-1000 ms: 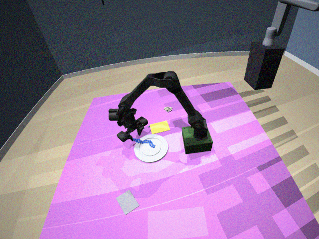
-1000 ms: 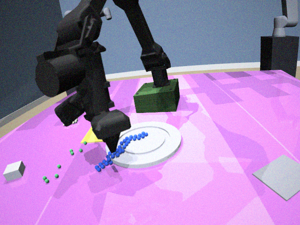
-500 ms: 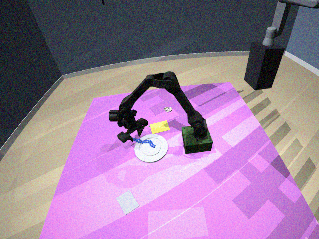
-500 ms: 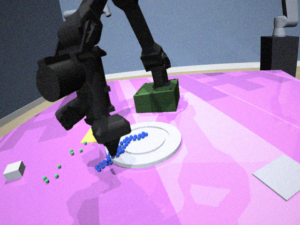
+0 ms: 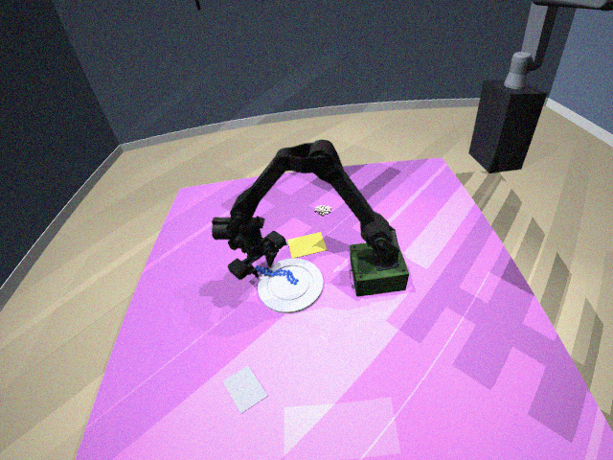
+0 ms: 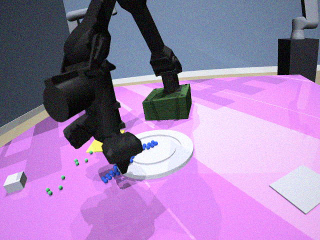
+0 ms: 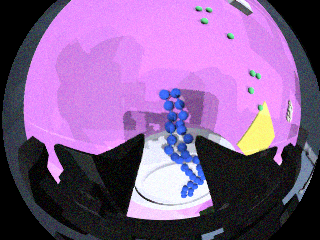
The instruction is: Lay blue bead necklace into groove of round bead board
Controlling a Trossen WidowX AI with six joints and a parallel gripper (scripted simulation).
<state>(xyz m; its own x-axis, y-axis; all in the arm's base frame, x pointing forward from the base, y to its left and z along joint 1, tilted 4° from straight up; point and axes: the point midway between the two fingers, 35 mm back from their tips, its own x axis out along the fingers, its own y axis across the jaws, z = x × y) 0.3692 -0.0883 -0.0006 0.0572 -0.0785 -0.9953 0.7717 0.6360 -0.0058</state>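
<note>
- At the board's rim on the side away from the arm's green base (image 6: pixel 168 104), the gripper (image 7: pixel 170 160) hangs low with a finger on either side of the blue necklace (image 5: pixel 278 274).
- Gripper state: the fingers are about half spread and straddle the strand. Nothing is squeezed between them, so treat the necklace as not yet held.
- Necklace position: it lies as a wavy line. One end trails off onto the pink mat (image 6: pixel 232 129) just outside the rim. The rest crosses the rim and runs over the middle of the white round board (image 5: pixel 302 299). It crosses the groove (image 6: pixel 173 152) rather than following it.
- Step in hand, as I read it: get a hold on the strand near the rim so you can drag it round into the ring.
- Do it well: close slowly and squarely across the beads. They are round and will likely squirt sideways if only one fingertip meets them first.
- Keep the tips just above the board. If they press on the rim, the board may tip or slide.
- Once you have a hold, lift only a little and feed the strand along the curve. A high lift would likely swing the loose tail off the board.
- Bring the end on the mat onto the board early, or it may snag on the rim.
- Stay away from the yellow card (image 5: pixel 306 243) just beside the board, and from the loose green beads (image 6: pixel 62 177) on the mat nearby.
</note>
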